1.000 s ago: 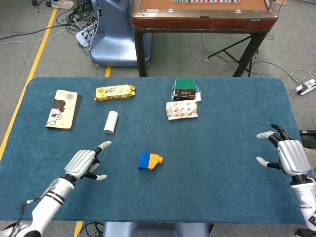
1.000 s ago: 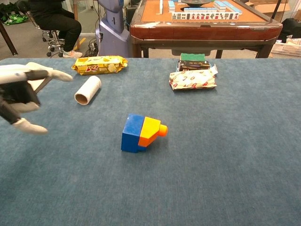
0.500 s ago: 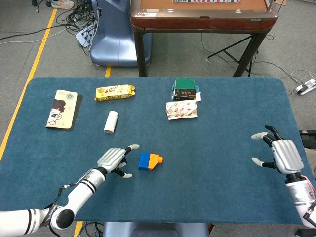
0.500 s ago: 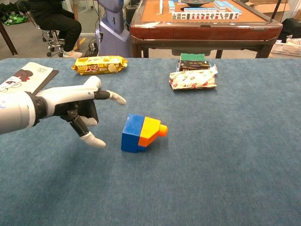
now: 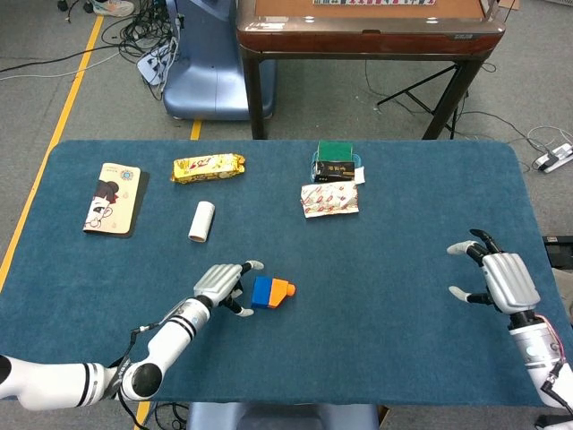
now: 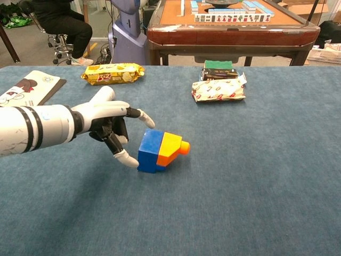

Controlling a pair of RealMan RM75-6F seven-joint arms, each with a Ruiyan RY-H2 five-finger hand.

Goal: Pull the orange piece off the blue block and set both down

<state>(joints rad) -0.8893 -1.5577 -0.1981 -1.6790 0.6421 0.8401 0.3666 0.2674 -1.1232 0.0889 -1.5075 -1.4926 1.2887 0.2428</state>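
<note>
Both hands empty, fingers spread | left hand beside blue block | orange piece attached

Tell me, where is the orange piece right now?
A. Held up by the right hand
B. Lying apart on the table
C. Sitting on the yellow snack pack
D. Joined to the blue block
D: the orange piece sits attached to the blue block, which lies on the table.

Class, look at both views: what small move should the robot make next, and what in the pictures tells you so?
Probably close the left hand on the blue block. Its spread fingers sit right beside the block, apparently not gripping yet, the orange piece is still attached, and the right hand hangs open far off.
</note>
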